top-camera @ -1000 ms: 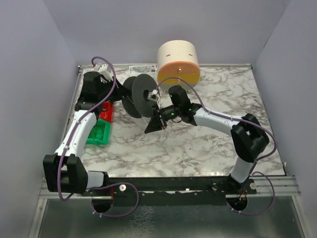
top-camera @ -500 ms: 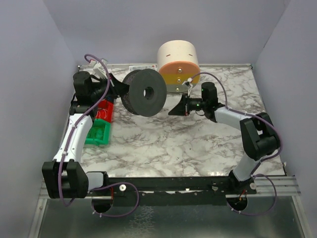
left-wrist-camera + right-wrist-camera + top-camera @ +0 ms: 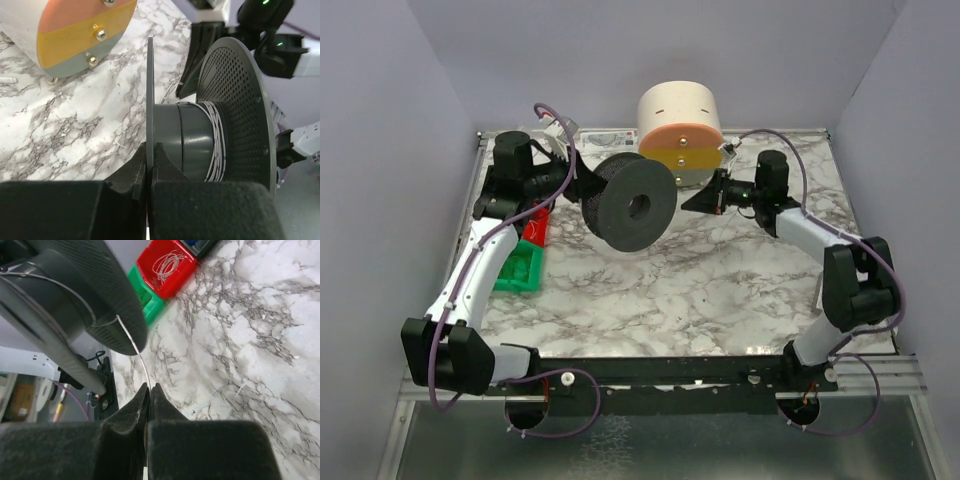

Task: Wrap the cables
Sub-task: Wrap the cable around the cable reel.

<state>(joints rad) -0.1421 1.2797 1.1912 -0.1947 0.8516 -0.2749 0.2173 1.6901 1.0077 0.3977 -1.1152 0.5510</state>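
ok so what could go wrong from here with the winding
The left fingers pinch only the thin edge of one spool flange, so the spool may twist or slip loose.
The cable runs from between the flanges to the right fingers; it could snag there or pull out of that pinch.
The wound turns bunch against the perforated flange, so wrapping may pile unevenly.

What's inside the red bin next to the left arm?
A loose coil of thin pale wire lies in the red bin. The bin's far corner is cut off by the frame edge, and the top view is too coarse to show its contents.
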